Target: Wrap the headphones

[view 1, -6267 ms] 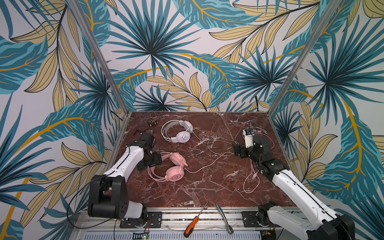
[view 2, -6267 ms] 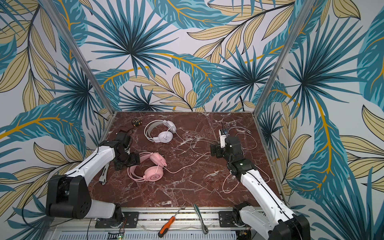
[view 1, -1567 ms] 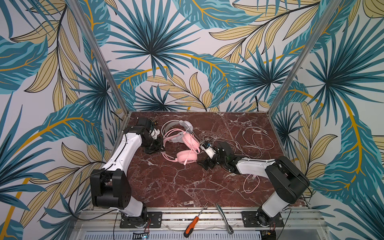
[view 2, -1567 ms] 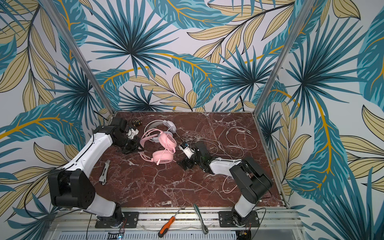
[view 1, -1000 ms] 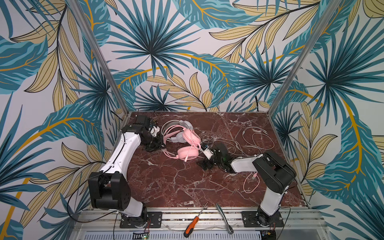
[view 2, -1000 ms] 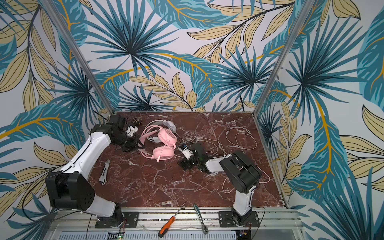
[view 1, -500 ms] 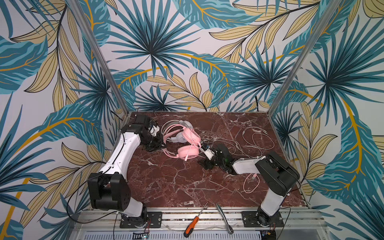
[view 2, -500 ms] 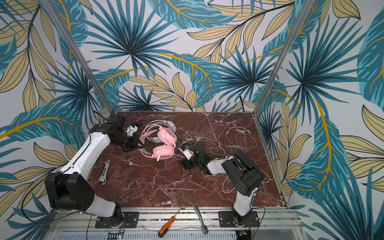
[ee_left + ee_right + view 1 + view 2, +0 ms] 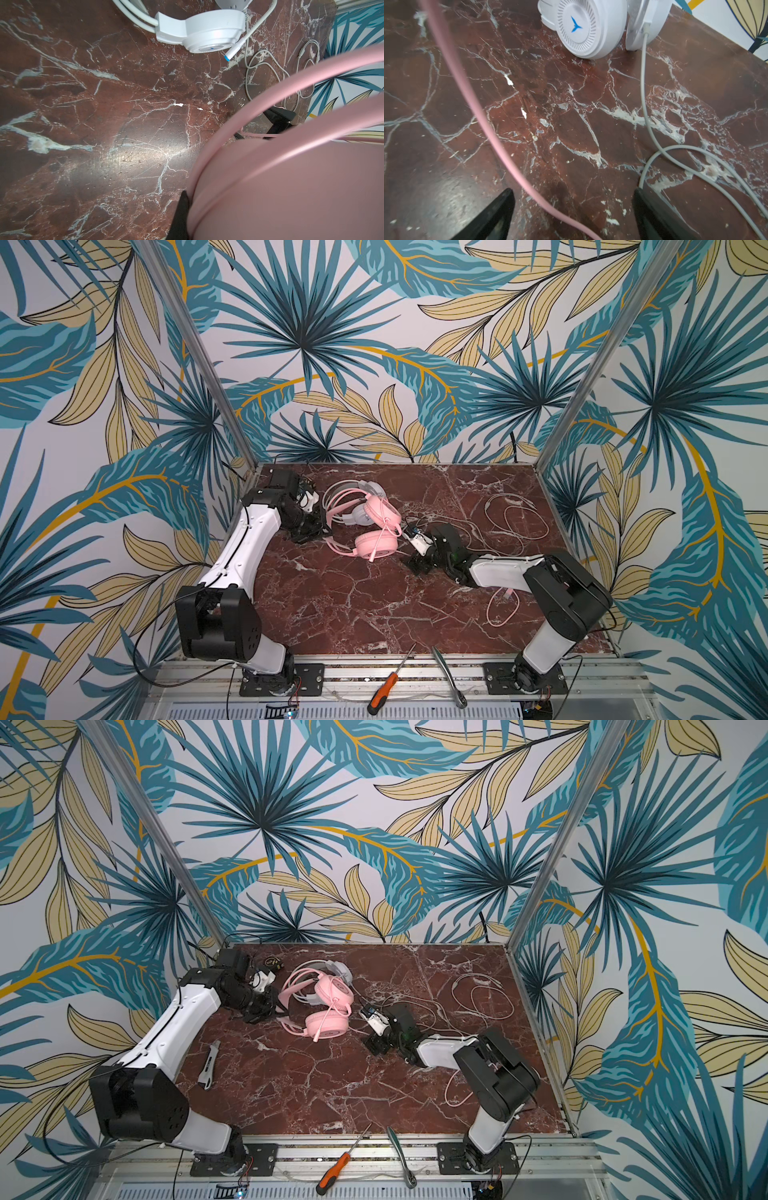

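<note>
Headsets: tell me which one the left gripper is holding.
The pink headset: the left gripper is shut on its headband. No gripper holds the white headset.

Lab booth; printed walls (image 9: 374, 344), mounting rail (image 9: 353, 674)

Blue winged emblem (image 9: 575, 24) on white headset (image 9: 602, 33)

An orange-handled screwdriver (image 9: 390, 676) and a metal wrench (image 9: 448, 676) lay side by side on the front rail (image 9: 353, 670), below the red marble desk (image 9: 353, 605).
</note>
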{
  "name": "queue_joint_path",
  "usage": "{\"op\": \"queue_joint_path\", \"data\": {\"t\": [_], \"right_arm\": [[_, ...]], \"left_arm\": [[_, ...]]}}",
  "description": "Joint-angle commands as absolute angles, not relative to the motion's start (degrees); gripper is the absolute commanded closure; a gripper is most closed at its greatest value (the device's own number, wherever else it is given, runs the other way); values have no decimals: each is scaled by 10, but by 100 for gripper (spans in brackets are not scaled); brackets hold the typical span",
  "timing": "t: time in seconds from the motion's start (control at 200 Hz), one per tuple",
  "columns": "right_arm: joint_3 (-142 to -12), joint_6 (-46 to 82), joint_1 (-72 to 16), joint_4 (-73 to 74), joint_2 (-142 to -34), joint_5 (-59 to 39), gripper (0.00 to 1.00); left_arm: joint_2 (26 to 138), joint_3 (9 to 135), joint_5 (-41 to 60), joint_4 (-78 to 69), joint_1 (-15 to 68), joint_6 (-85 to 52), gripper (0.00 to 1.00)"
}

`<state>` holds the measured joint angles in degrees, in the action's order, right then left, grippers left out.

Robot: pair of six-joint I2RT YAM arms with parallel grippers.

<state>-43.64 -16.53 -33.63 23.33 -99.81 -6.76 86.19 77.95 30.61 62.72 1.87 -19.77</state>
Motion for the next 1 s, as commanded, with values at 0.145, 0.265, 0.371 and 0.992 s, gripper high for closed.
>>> {"op": "queue_joint_path", "data": {"t": [0.145,0.265,0.371,0.992], "right_arm": [[-469,-141,-333,286,-1049,-57,11],[-466,-141,-334,291,-1048,-55,11],[-475,-144,-333,276,-1055,-81,13],[-498,-102,-332,185,-1067,-218,57]], "left_arm": [[868,805,340,632,14,-193,100],[867,803,341,633,14,-193,100],[866,804,341,633,14,-193,100],[868,827,339,633,14,-208,100]]}}
